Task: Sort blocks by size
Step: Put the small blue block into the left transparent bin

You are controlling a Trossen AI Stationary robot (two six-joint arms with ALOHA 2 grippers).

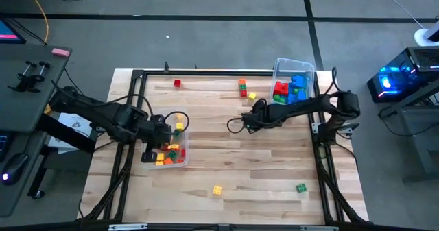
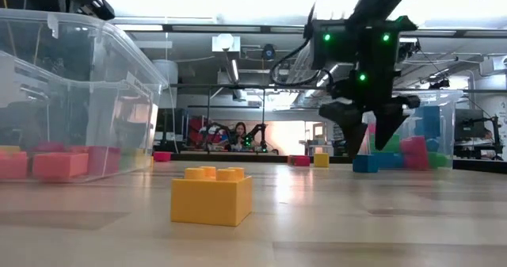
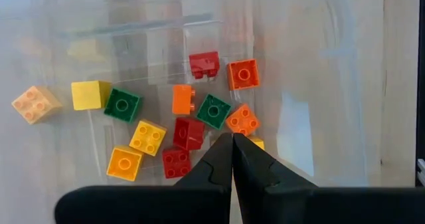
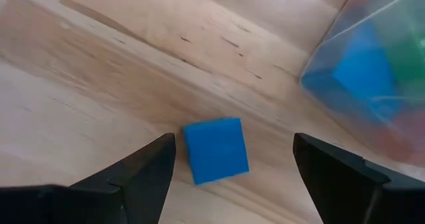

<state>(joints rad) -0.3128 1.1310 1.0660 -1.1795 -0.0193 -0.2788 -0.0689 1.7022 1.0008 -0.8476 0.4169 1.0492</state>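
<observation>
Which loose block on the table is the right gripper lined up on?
The blue block lying on the wood beside the far bin. It sits apart between the open right gripper fingers; the other loose blocks are red, orange, yellow or green.

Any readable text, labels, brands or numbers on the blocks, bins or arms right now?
None can be read in any view.
Plastic toy blocks: studs only, no lettering visible.
Clear plastic bin: no label visible.
Blue block between the open right gripper: plain face.

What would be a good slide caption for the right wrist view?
Right gripper hovers with open jaws on either side of a blue block lying on the wooden table, beside a clear bin of blocks.
</observation>
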